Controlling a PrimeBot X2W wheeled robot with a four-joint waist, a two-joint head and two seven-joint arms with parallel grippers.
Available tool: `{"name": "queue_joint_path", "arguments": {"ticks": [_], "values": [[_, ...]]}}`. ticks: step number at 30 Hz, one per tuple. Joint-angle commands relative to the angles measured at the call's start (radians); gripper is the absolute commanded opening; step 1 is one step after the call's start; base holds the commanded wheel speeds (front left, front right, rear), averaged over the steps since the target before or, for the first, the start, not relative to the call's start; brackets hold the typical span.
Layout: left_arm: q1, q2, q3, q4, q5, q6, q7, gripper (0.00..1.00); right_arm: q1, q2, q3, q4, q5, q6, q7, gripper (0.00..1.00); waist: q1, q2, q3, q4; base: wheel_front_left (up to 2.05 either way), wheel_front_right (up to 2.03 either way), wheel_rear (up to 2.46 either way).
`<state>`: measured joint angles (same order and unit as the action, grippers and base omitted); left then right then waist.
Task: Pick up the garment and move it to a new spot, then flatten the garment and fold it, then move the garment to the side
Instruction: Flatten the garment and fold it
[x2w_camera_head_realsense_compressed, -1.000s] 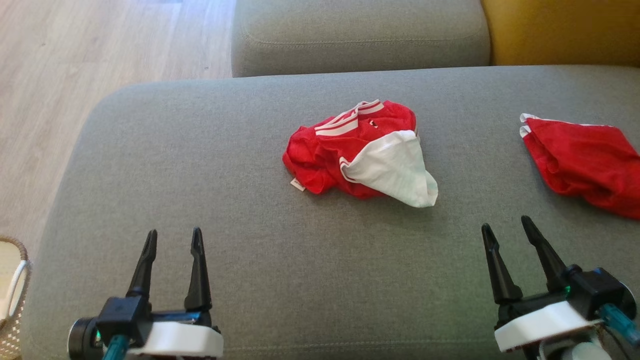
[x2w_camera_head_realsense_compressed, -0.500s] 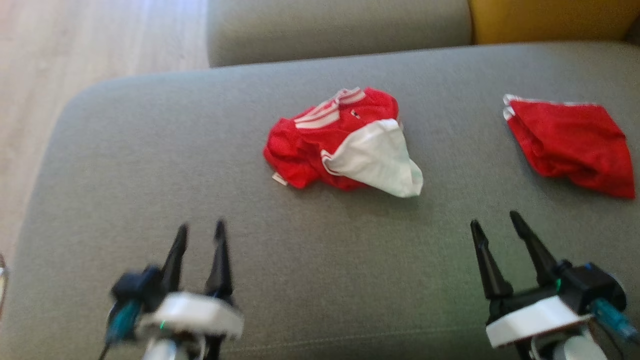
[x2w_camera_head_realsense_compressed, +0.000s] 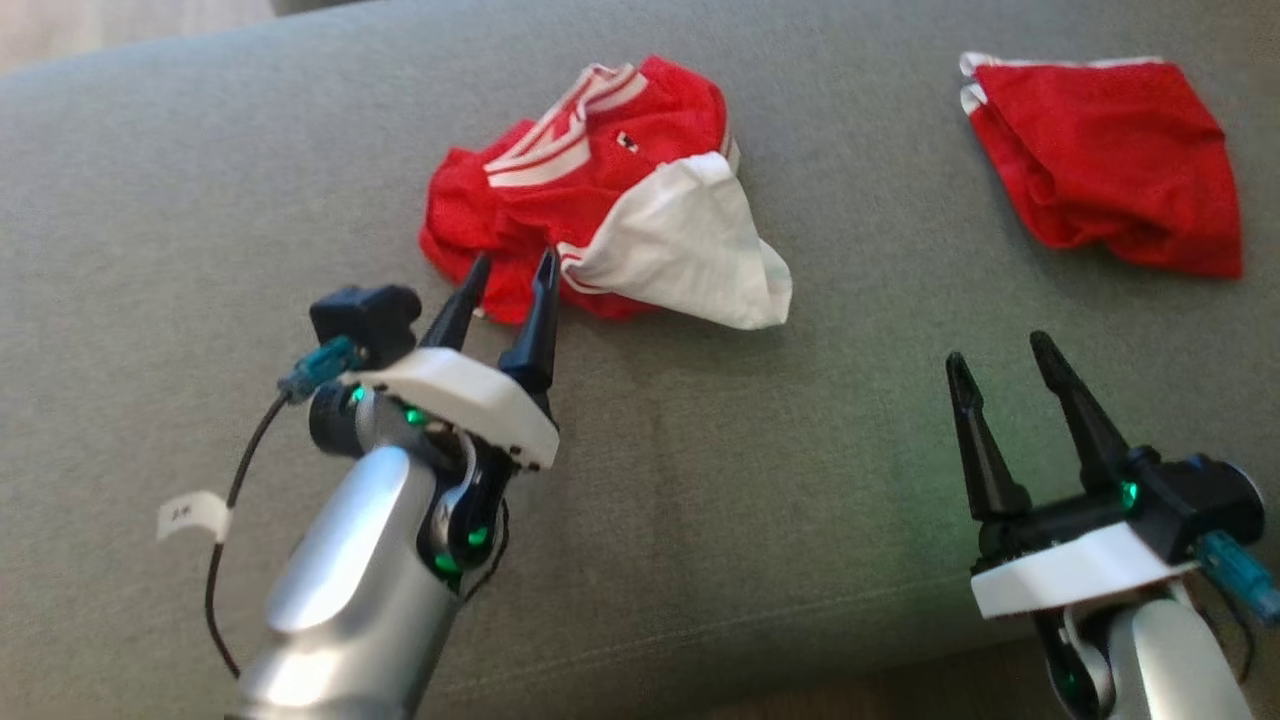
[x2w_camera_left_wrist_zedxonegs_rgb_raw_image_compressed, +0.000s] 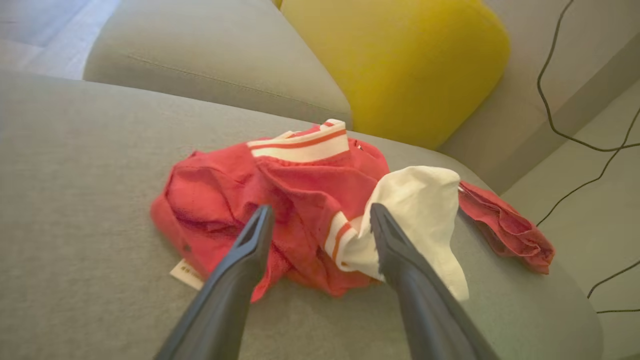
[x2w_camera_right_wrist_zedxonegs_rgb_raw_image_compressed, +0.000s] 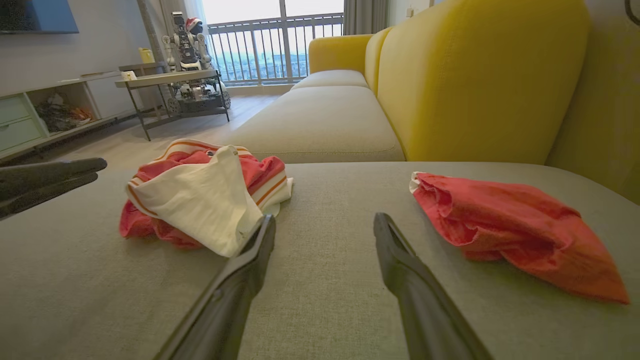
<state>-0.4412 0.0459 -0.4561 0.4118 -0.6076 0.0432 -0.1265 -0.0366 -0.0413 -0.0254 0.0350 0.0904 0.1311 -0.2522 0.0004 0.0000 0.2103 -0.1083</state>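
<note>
While the left gripper (x2w_camera_head_realsense_compressed: 515, 256) gapes, the garment (x2w_camera_head_realsense_compressed: 600, 170) lies at its fingertips

A grey sofa seat (x2w_camera_right_wrist_zedxonegs_rgb_raw_image_compressed: 325, 300) takes the lower part of the right wrist view. Behind it, at the upper right, stands a yellow back cushion (x2w_camera_right_wrist_zedxonegs_rgb_raw_image_compressed: 475, 80). At the upper left there are a pale wooden floor (x2w_camera_right_wrist_zedxonegs_rgb_raw_image_compressed: 215, 122), a low table (x2w_camera_right_wrist_zedxonegs_rgb_raw_image_compressed: 165, 77), a shelf unit (x2w_camera_right_wrist_zedxonegs_rgb_raw_image_compressed: 30, 117) and a bright window (x2w_camera_right_wrist_zedxonegs_rgb_raw_image_compressed: 240, 10) with a railing (x2w_camera_right_wrist_zedxonegs_rgb_raw_image_compressed: 275, 50).

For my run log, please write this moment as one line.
phase: pre-grasp | left gripper: open, at near edge of crumpled garment | right gripper: open, away from it | second red garment: lying apart on cushion
</note>
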Motion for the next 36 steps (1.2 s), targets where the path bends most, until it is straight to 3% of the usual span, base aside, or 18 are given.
{"name": "queue_joint_path", "arguments": {"ticks": [1, 15, 16, 18, 19, 21, 28, 31, 36], "values": [[-0.056, 0.004, 0.026, -0.020, 0.010, -0.002, -0.014, 1.00, -0.038, -0.009, 0.023, -0.037, 0.001, 0.000, -0.010, 1.00, -0.0004, 0.0000, 0.027, -0.030, 0.00, 0.00, 0.00], [-0.146, 0.007, 0.014, 0.102, 0.004, 0.000, -0.040, 1.00, -0.060, -0.009, 0.022, -0.056, 0.020, 0.000, -0.010, 1.00, -0.0004, 0.0000, 0.077, -0.088, 0.00, 0.00, 0.00], [-0.147, 0.007, 0.017, 0.105, 0.002, 0.000, -0.043, 0.92, -0.060, -0.009, 0.022, -0.056, 0.021, 0.000, -0.010, 1.00, -0.0004, 0.0000, 0.077, -0.090, 0.00, 0.00, 0.00], [-0.146, 0.007, 0.021, 0.110, -0.003, -0.001, -0.050, 0.49, -0.058, -0.009, 0.020, -0.055, 0.022, 0.000, -0.010, 1.00, -0.0004, 0.0000, 0.076, -0.092, 0.00, 0.00, 0.00], [-0.144, 0.007, 0.023, 0.109, -0.007, -0.004, -0.054, 0.39, -0.057, -0.009, 0.020, -0.055, 0.022, 0.000, -0.010, 1.00, -0.0004, 0.0000, 0.074, -0.092, 0.00, 0.00, 0.00], [-0.138, 0.009, 0.023, 0.107, -0.010, -0.009, -0.061, 0.00, -0.054, -0.009, 0.019, -0.052, 0.023, 0.000, -0.010, 1.00, -0.0004, 0.0000, 0.069, -0.091, 0.00, 0.00, 0.00], [-0.135, 0.011, 0.037, 0.046, -0.059, -0.054, -0.062, 0.00, -0.055, -0.009, 0.035, -0.042, 0.035, 0.000, -0.010, 1.00, -0.0004, 0.0000, 0.024, -0.104, 0.00, 0.00, 0.00], [-0.180, 0.010, 0.054, 0.003, -0.117, -0.072, 0.003, 0.00, -0.065, -0.009, 0.052, -0.042, 0.055, 0.000, -0.010, 1.00, -0.0004, 0.0000, 0.008, -0.131, 0.00, 0.00, 0.00], [-0.330, 0.015, 0.093, -0.084, -0.201, -0.065, 0.149, 0.00, -0.090, -0.009, 0.081, -0.042, 0.090, 0.000, -0.010, 1.00, -0.0004, 0.0000, -0.007, -0.198, 0.00, 0.00, 0.00]]}}
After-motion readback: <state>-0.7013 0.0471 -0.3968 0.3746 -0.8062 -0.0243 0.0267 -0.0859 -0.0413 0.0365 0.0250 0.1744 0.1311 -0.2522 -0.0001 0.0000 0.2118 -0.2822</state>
